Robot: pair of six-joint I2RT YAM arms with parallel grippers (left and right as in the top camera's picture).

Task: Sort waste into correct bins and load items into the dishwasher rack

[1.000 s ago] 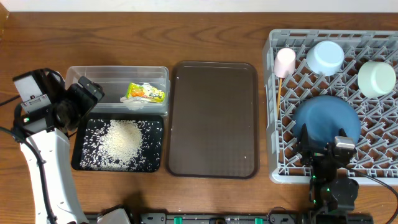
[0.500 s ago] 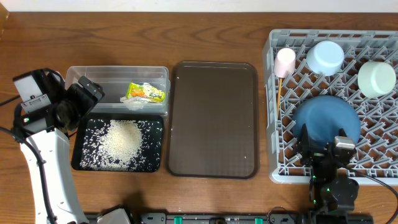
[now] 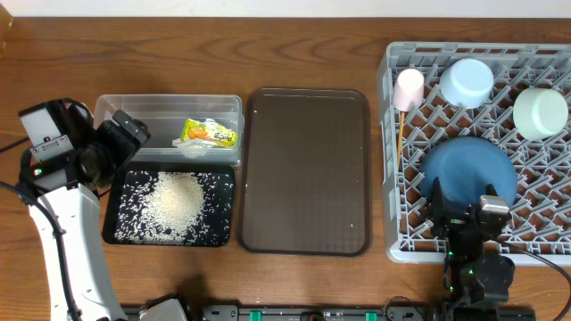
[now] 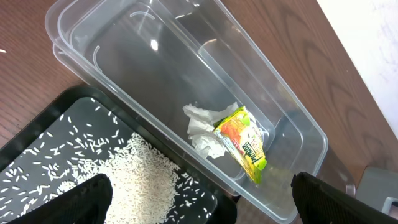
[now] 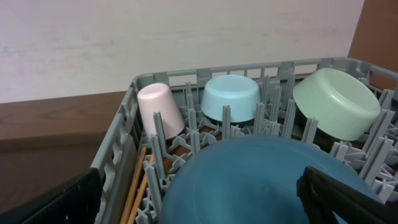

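Left of the brown serving tray (image 3: 308,169), our left gripper (image 3: 128,134), fingers spread, sits nearest the clear tub (image 3: 161,105) holding the snack wrapper (image 3: 209,133); right of that tray, our equally spread right gripper (image 3: 461,212) hovers at the dark blue bowl (image 3: 468,169) in the dishwasher rack (image 3: 393,241).

**Bright, even light; sharp frames**

Soft light from above falls evenly over the worktop (image 3: 312,53), with faint, short shadows. In the left wrist view, small white glints sit on the wall of the clear tub (image 4: 155,43). The dark blue bowl (image 5: 261,180), close to the right wrist camera, looks slightly soft.
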